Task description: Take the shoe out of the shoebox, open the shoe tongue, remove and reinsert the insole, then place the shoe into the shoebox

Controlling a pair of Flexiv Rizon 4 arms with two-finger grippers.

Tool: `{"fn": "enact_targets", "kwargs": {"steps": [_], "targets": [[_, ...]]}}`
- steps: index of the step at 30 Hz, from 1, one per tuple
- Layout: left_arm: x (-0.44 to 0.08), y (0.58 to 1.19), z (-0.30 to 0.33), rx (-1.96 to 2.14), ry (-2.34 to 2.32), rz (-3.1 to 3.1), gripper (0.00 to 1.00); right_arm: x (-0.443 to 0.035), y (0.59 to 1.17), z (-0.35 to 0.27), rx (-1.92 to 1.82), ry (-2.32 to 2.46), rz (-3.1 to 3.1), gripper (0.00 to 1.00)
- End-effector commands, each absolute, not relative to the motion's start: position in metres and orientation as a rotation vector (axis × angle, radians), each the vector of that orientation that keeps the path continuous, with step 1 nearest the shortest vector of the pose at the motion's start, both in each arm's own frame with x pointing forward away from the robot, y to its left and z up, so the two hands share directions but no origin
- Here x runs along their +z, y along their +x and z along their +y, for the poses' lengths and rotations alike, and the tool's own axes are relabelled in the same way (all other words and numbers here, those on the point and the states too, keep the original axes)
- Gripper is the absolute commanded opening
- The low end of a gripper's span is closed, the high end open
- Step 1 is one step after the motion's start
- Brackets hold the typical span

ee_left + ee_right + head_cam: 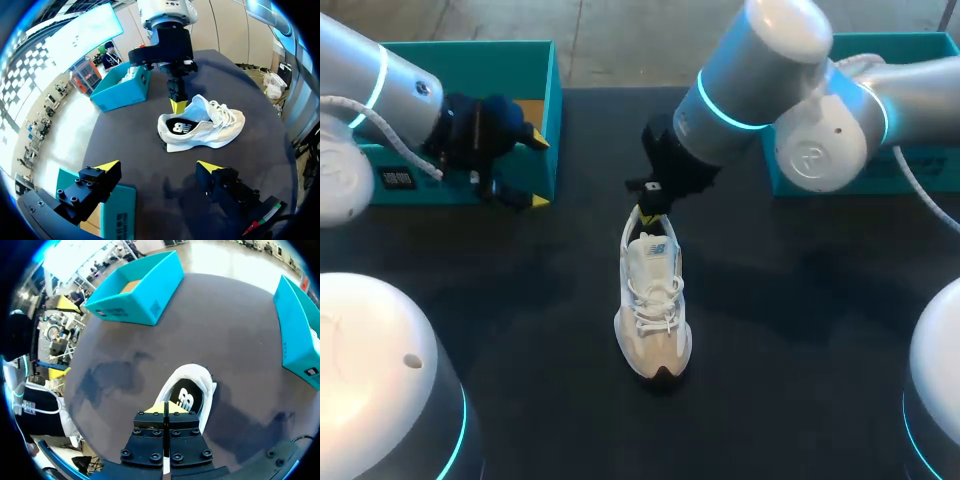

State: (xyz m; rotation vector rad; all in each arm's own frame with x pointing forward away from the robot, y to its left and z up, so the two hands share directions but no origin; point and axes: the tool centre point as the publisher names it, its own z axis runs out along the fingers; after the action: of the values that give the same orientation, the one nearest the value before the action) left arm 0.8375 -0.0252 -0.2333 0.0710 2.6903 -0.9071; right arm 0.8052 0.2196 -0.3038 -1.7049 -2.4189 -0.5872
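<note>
**Fig. Insole reinsertion, pressing stage.** The shoe [665,345] stands upright in the middle of the table [800,330], toe toward the robot and heel away. The right hand [653,212] sits at the heel end of the shoe's opening with its fingers pressed together. Whether they touch the rear edge of the insole [186,400] cannot be seen. The insole lies flat inside the shoe, its dark heel patch exposed. The left hand [534,170] hangs released, fingers spread and touching nothing, just beside a corner of the left box [460,46] and well apart from the shoe.

*Judged step:* pressing the insole into the shoe.

*Technique:*
- The tips should press only the insole, not the heel collar.
- The push should go down and forward toward the toe, so the forepart slides in under the tongue [655,250] and laces [653,300] rather than buckling.
- The shoe is unrestrained and probably light, so a forward push would likely slide it along whole.
- Pinning the toe with the left hand first would prevent this.
- A slow, steady press suits a thin, flexible insole.
</note>
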Motion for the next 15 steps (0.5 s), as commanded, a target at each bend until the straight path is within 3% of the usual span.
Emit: {"fn": "enact_targets", "kwargs": {"steps": [1,15], "targets": [[-0.221,0.833,-0.009,-0.879,0.042,2.672,1.00,-0.308,0.804,0.223,-0.513,-1.781,-2.448,0.00],[-0.200,0.867,0.026,-1.103,-0.081,2.769,1.00,-0.333,0.798,0.230,-0.458,-1.844,-2.374,0.00]]}}
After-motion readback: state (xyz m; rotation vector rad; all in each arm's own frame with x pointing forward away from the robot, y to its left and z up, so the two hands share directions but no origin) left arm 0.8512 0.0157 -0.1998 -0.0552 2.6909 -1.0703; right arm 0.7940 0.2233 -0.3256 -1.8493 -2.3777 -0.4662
